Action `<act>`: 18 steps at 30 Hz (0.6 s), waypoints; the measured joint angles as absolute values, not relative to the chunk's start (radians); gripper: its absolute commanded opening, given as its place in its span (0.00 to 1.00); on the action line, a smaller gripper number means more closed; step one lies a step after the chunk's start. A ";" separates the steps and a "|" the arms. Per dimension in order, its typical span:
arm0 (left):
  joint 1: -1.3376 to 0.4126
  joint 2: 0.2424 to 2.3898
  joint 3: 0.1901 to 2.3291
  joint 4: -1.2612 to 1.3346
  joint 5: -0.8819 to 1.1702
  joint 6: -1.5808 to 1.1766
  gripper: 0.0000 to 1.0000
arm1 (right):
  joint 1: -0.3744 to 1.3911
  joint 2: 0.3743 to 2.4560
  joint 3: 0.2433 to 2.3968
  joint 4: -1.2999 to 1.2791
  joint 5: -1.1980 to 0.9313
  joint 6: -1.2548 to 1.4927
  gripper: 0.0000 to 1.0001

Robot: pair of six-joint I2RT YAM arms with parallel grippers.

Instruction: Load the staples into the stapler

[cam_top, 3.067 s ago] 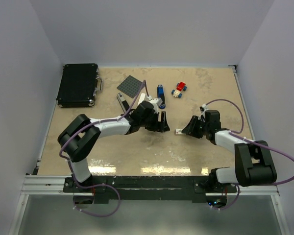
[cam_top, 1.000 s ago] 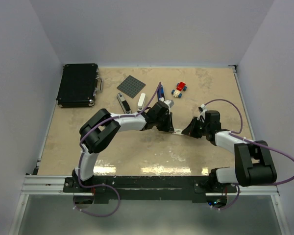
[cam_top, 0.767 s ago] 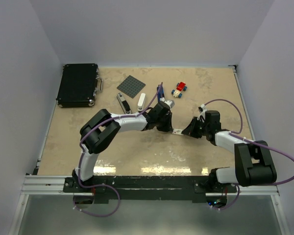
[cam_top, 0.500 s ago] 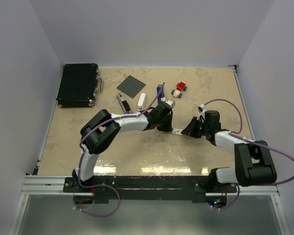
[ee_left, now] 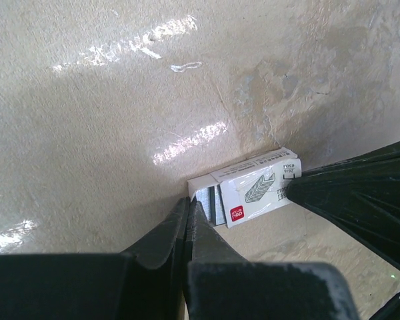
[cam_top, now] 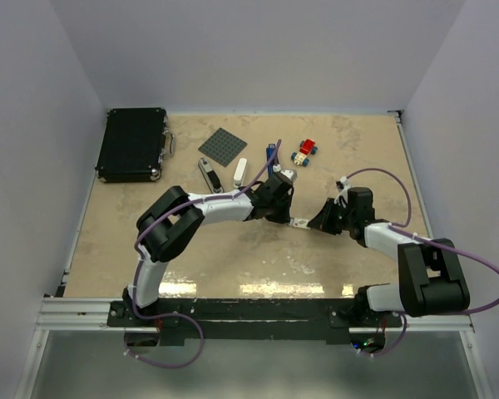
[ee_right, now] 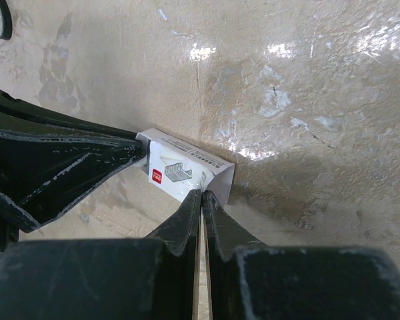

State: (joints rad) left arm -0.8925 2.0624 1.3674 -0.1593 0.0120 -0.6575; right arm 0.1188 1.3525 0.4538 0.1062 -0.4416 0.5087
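Top external: fixed high behind the near edge, tilted down over the whole tabletop [cam_top: 233,258] | Left wrist: close, low, facing the staples [ee_left: 250,190] | Right wrist: close, facing that same box from its opposite end.

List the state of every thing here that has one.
Small white cardboard staple box: lying flat, one end open, grey staples showing.
Left gripper: shut, tips at the open end.
Right gripper: shut, tips at the box's other end.
Black hard case: closed, lying flat.
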 measured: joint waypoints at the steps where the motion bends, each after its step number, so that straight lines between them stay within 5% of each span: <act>1: -0.892 2.062 1.367 -0.160 0.012 -0.657 0.00 | 0.119 1.353 0.454 0.106 -0.442 0.509 0.05; 18: -0.837 2.023 1.310 -0.147 0.029 -0.657 0.00 | 0.119 1.353 0.454 0.114 -0.437 0.508 0.05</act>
State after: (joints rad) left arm -0.8371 2.0232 1.3102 -0.1467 0.0292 -0.6567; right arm 0.1188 1.3525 0.4538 0.1143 -0.4374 0.5079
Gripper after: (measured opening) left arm 0.015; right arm 0.051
